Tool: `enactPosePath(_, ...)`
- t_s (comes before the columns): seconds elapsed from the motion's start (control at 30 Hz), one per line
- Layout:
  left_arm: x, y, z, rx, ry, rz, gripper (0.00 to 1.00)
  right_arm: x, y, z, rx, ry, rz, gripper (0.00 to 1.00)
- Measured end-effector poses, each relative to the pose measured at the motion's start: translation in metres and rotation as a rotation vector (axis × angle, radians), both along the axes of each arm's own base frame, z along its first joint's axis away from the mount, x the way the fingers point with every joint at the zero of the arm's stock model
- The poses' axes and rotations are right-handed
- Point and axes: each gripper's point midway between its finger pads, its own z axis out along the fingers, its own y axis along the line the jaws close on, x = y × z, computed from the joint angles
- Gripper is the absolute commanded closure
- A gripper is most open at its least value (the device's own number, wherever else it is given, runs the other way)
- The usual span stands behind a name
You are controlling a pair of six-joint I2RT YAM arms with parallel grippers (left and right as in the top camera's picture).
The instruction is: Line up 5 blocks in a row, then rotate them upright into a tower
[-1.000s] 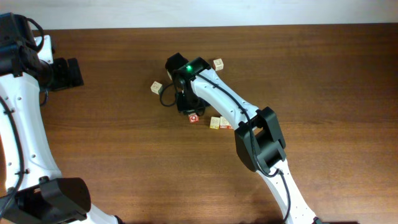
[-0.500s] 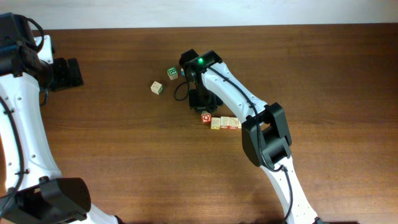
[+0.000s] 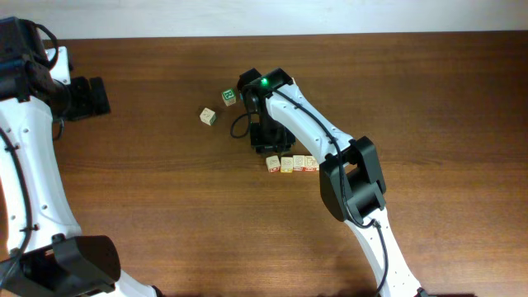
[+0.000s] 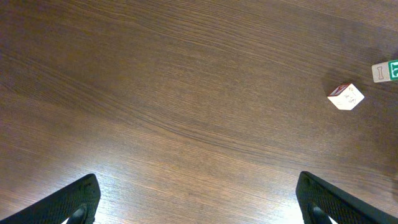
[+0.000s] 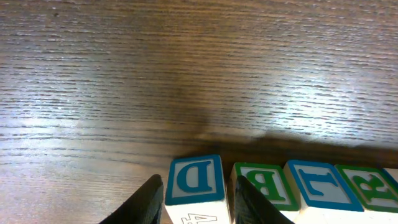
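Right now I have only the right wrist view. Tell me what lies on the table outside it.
Observer: Two loose cubes, a green-faced block and a pale block, lie apart from the row, on the side away from the arms' bases.
Operator: Count the row from above.
Observer: Four cubes show. The end farthest from the right gripper runs under the right arm, so a fifth cannot be confirmed from there.
Operator: Now report the other arm.
Observer: The left gripper is wide open over bare table, far from the row, holding nothing.
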Motion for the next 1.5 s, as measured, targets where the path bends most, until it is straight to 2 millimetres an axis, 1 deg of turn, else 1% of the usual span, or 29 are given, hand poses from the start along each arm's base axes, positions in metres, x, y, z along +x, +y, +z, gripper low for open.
enactPosePath(0.13, 0.000, 0.000, 0.000, 0.000, 0.000, 0.000, 0.01, 0.000, 0.001, 0.001, 0.004, 0.000, 0.005, 0.63)
enactPosePath(0.17, 0.000, 0.000, 0.000, 0.000, 0.000, 0.000, 0.01, 0.003, 0.002, 0.006, 0.011, -0.010, 0.008, 0.63)
enactPosePath(0.2, 0.000, 0.000, 0.000, 0.000, 0.000, 0.000, 0.01, 0.007, 0.005, 0.014, 0.022, -0.028, 0.010, 0.63)
enactPosePath(0.27, 0.000, 0.000, 0.000, 0.000, 0.000, 0.000, 0.01, 0.017, 0.011, 0.043, 0.057, -0.083, 0.024, 0.63)
enactPosePath(0.33, 0.000, 0.000, 0.000, 0.000, 0.000, 0.000, 0.01, 0.021, 0.013, 0.068, 0.076, -0.119, 0.035, 0.63)
enactPosePath(0.4, 0.000, 0.000, 0.000, 0.000, 0.000, 0.000, 0.01, 0.021, 0.010, 0.096, 0.083, -0.153, 0.041, 0.71)
enactPosePath(0.43, 0.000, 0.000, 0.000, 0.000, 0.000, 0.000, 0.01, 0.020, 0.009, 0.105, 0.087, -0.163, 0.053, 0.73)
enactPosePath(0.5, 0.000, 0.000, 0.000, 0.000, 0.000, 0.000, 0.01, 0.025, 0.015, 0.123, 0.129, -0.214, 0.089, 0.73)
enactPosePath(0.63, 0.000, 0.000, 0.000, 0.000, 0.000, 0.000, 0.01, 0.020, 0.019, 0.144, 0.183, -0.242, 0.147, 0.73)
enactPosePath(0.67, 0.000, 0.000, 0.000, 0.000, 0.000, 0.000, 0.01, 0.017, 0.017, 0.166, 0.209, -0.282, 0.165, 0.73)
enactPosePath(0.7, 0.000, 0.000, 0.000, 0.000, 0.000, 0.000, 0.01, 0.013, 0.016, 0.183, 0.227, -0.311, 0.173, 0.73)
enactPosePath(0.73, 0.000, 0.000, 0.000, 0.000, 0.000, 0.000, 0.01, 0.005, 0.012, 0.212, 0.257, -0.364, 0.186, 0.73)
enactPosePath(0.8, 0.000, 0.000, 0.000, 0.000, 0.000, 0.000, 0.01, -0.021, -0.005, 0.257, 0.289, -0.427, 0.198, 0.73)
enactPosePath(0.83, 0.000, 0.000, 0.000, 0.000, 0.000, 0.000, 0.01, -0.034, -0.013, 0.272, 0.297, -0.446, 0.203, 0.73)
enactPosePath(0.87, 0.000, 0.000, 0.000, 0.000, 0.000, 0.000, 0.01, -0.051, -0.024, 0.282, 0.295, -0.445, 0.202, 0.73)
enactPosePath(0.9, 0.000, 0.000, 0.000, 0.001, 0.000, 0.000, 0.01, -0.063, -0.034, 0.286, 0.286, -0.445, 0.197, 0.73)
enactPosePath(0.93, 0.000, 0.000, 0.000, 0.000, 0.000, 0.000, 0.01, -0.076, -0.046, 0.284, 0.258, -0.429, 0.182, 0.73)
enactPosePath(0.97, 0.000, 0.000, 0.000, 0.000, 0.000, 0.001, 0.01, -0.089, -0.058, 0.276, 0.222, -0.399, 0.160, 0.73)
enactPosePath(1.0, 0.000, 0.000, 0.000, 0.000, -0.001, 0.000, 0.01, -0.093, -0.062, 0.270, 0.205, -0.384, 0.146, 0.74)
enactPosePath(1.07, 0.000, 0.000, 0.000, 0.000, -0.001, 0.000, 0.01, -0.106, -0.075, 0.240, 0.131, -0.284, 0.109, 0.78)
enactPosePath(1.1, 0.000, 0.000, 0.000, 0.001, -0.002, 0.000, 0.01, -0.103, -0.074, 0.226, 0.118, -0.272, 0.092, 0.79)
enactPosePath(1.17, 0.000, 0.000, 0.000, 0.000, -0.001, 0.000, 0.01, -0.099, -0.073, 0.204, 0.101, -0.249, 0.073, 0.79)
enactPosePath(1.2, 0.000, 0.000, 0.000, 0.000, 0.000, 0.001, 0.01, -0.096, -0.071, 0.192, 0.097, -0.245, 0.063, 0.79)
enactPosePath(1.27, 0.000, 0.000, 0.000, 0.001, -0.001, 0.001, 0.01, -0.086, -0.064, 0.171, 0.111, -0.259, 0.052, 0.83)
enactPosePath(1.3, 0.000, 0.000, 0.000, 0.001, -0.002, 0.000, 0.01, -0.077, -0.054, 0.156, 0.147, -0.279, 0.048, 0.83)
enactPosePath(1.37, 0.000, 0.000, 0.000, 0.001, -0.002, 0.001, 0.01, -0.066, -0.038, 0.140, 0.206, -0.303, 0.049, 0.83)
enactPosePath(1.43, 0.000, 0.000, 0.000, 0.001, -0.001, 0.001, 0.01, -0.052, -0.019, 0.124, 0.248, -0.317, 0.055, 0.82)
enactPosePath(1.5, 0.000, 0.000, 0.000, 0.000, -0.001, 0.000, 0.01, -0.038, -0.001, 0.103, 0.273, -0.325, 0.062, 0.82)
